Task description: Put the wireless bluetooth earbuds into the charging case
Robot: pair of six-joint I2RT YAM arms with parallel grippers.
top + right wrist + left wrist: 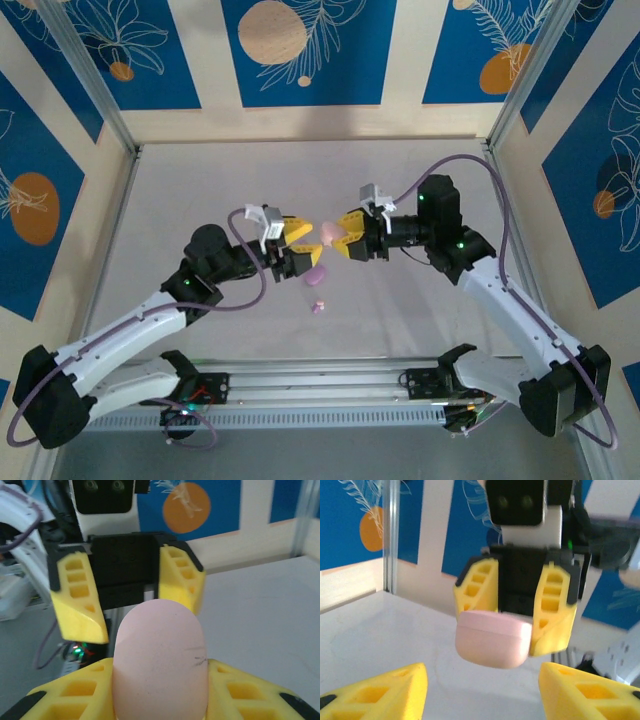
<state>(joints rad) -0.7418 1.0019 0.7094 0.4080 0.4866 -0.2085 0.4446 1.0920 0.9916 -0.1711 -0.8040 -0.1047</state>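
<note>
My right gripper [343,238] is shut on a smooth pink oval charging case [328,233], holding it in the air over the middle of the table. In the right wrist view the closed case [159,660] stands between my yellow fingers [240,695]. My left gripper [304,243] faces it from the left, open, its tips just short of the case. In the left wrist view the case [492,642] hangs ahead of my spread fingers [395,690]. A tiny pink-purple earbud [318,307] lies on the table below the grippers.
A larger purple oval piece [317,273] lies on the table just under the grippers, above the small nub. Metal frame posts and patterned blue walls enclose the white table [200,190]. A rail [320,385] runs along the near edge.
</note>
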